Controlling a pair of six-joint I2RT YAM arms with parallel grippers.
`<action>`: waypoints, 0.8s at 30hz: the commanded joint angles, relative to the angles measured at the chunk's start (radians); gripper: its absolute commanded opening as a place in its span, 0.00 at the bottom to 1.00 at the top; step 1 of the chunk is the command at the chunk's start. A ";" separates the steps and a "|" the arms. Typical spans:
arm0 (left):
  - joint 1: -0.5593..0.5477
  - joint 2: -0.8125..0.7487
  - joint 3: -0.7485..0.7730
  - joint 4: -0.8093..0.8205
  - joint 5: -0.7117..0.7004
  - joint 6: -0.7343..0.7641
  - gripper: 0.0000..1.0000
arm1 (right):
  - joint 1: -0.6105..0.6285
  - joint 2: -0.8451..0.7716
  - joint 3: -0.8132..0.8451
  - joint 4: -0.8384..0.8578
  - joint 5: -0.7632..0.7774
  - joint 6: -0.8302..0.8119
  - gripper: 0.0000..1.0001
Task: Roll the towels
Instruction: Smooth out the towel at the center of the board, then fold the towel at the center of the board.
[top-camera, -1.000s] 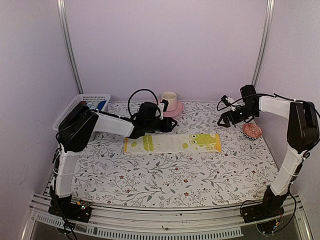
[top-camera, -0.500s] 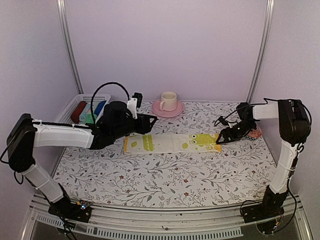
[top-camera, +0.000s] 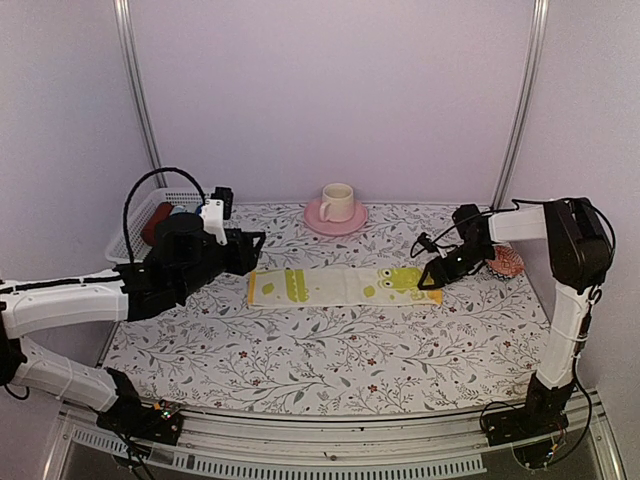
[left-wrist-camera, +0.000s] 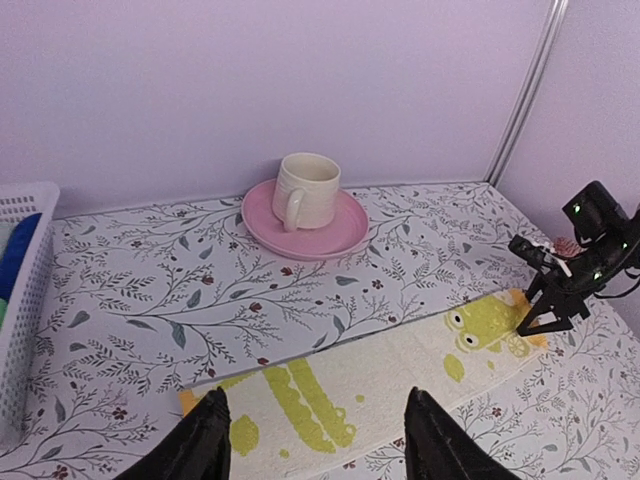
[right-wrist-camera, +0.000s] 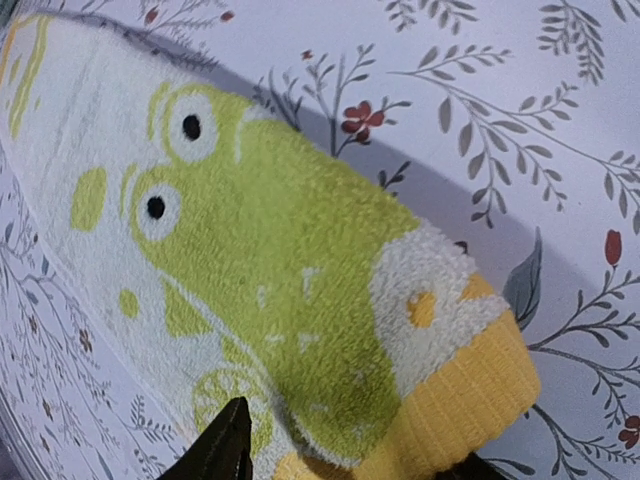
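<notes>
One towel (top-camera: 340, 286), pale yellow with green printed marks and a yellow border, lies flat as a long strip across the middle of the table. My right gripper (top-camera: 428, 283) is down at its right end. In the right wrist view the towel (right-wrist-camera: 280, 250) runs diagonally across the frame, and its bulging yellow-bordered end sits between the spread jaws of the right gripper (right-wrist-camera: 348, 462). My left gripper (top-camera: 255, 242) hovers open and empty behind the strip's left end. In the left wrist view the left gripper (left-wrist-camera: 320, 440) frames the towel (left-wrist-camera: 380, 370).
A pink saucer with a cream cup (top-camera: 336, 208) stands at the back centre. A white basket (top-camera: 128, 228) holding a dark red roll sits at the back left. A small red patterned object (top-camera: 505, 262) lies beside the right arm, near the right wall.
The left arm drew back leftwards, off the towel's left end. The right gripper came down from the back right onto the towel's right end, and its jaws narrowed.
</notes>
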 joint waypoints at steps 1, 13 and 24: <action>-0.014 -0.077 -0.022 -0.084 -0.096 0.036 0.60 | 0.012 0.040 -0.043 -0.020 0.114 0.045 0.44; -0.018 -0.177 -0.056 -0.171 -0.160 0.037 0.60 | -0.011 0.035 -0.020 -0.046 0.117 0.050 0.02; -0.018 -0.235 -0.116 -0.188 -0.145 0.004 0.60 | -0.209 -0.148 0.087 -0.195 0.142 -0.041 0.02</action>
